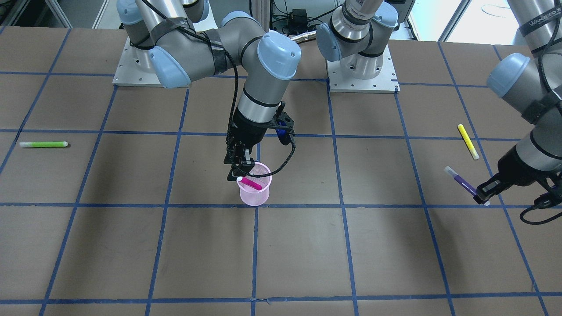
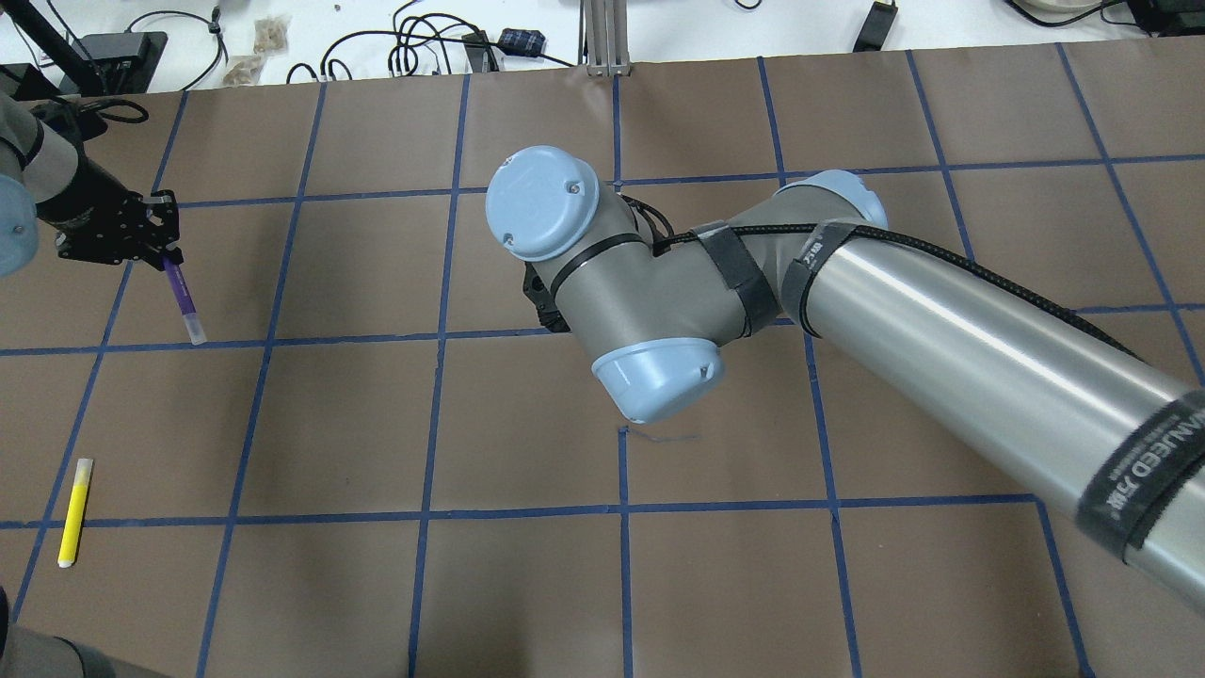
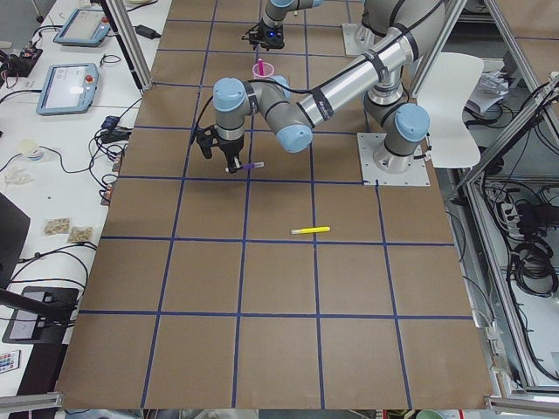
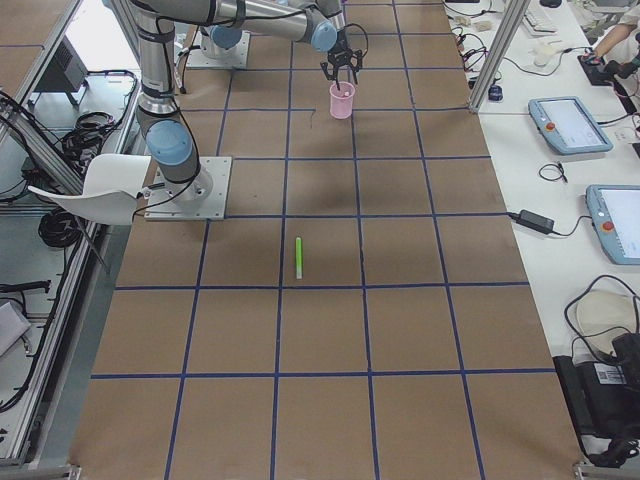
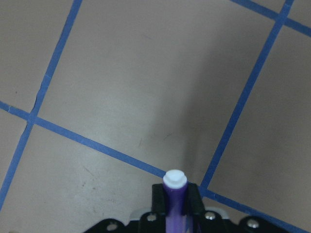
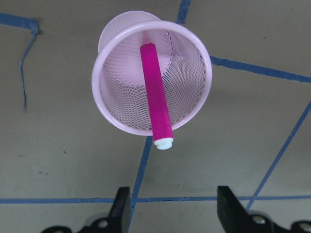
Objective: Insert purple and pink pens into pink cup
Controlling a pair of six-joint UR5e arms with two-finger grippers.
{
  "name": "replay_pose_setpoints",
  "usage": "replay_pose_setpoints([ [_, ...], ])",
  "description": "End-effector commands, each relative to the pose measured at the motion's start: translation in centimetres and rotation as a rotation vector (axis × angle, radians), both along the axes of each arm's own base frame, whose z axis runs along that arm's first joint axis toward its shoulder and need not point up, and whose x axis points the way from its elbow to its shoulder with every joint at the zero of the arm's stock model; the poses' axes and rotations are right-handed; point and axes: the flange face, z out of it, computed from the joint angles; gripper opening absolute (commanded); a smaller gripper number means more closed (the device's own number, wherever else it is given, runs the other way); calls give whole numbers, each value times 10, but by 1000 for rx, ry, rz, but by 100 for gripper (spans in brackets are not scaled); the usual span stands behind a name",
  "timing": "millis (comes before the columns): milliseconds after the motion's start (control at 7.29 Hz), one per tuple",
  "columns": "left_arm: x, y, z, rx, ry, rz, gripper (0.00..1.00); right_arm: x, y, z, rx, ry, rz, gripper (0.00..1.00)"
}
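Purple pen point(image 1: 460, 182) in left claw point(image 1: 480, 196); right claw point(image 1: 240, 169) agape over cup point(image 1: 254, 196)

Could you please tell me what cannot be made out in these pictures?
Overhead view: the right arm hides the pink cup, pink pen and right hand.
Overhead view: the green pen lies hidden under the right arm.
Left wrist view: the purple pen shows end-on; the left hand hides its gripped end.
Exterior left view: pink cup and pink pen too small for detail.
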Motion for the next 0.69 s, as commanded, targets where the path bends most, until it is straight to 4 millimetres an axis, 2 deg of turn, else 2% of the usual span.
replay_pose_setpoints([
  [0,-59,-14,26,-102,-26,-58,0,-15,1,40,-65,-37,-25,100],
  [137,-90,-17,37,-142,-22,-39,0,-33,1,69,-103,-53,-44,98],
  [274,-135,-17,43,-160,-19,-38,0,-64,-5,96,-136,-86,-99,93],
  [548,-217,-9,53,-209,-8,-13,0,-130,-17,141,-203,-187,-239,92],
])
